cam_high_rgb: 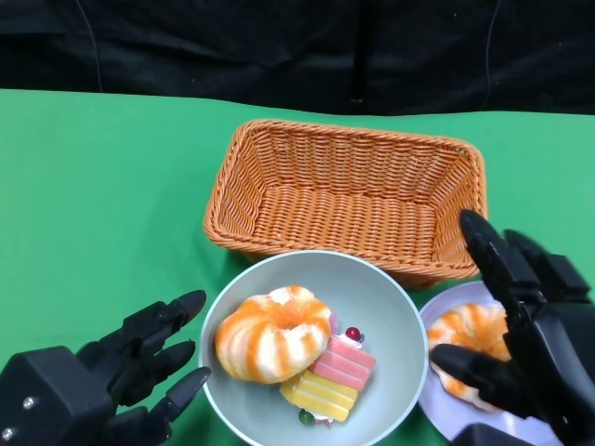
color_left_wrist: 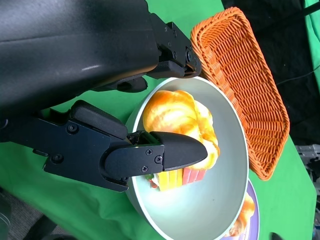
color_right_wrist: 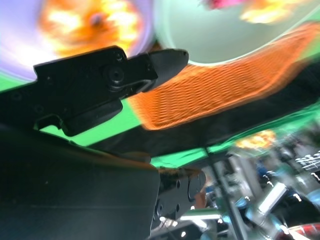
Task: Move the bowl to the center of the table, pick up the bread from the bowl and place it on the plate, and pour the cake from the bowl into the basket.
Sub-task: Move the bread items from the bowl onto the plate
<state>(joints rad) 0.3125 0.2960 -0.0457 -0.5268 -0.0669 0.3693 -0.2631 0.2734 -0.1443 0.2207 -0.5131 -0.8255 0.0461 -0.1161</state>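
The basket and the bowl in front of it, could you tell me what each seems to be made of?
The basket looks like woven wicker or rattan, orange-brown and matte: interlaced strands show along its walls, floor and braided rim. The bowl looks like smooth plastic or glazed ceramic, pale grey-green with a soft sheen; the pictures cannot settle which. Its surface is plain and seamless.

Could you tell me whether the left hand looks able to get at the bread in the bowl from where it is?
Probably yes: the left hand is open beside the bowl, and the bread lies uncovered on its near side.
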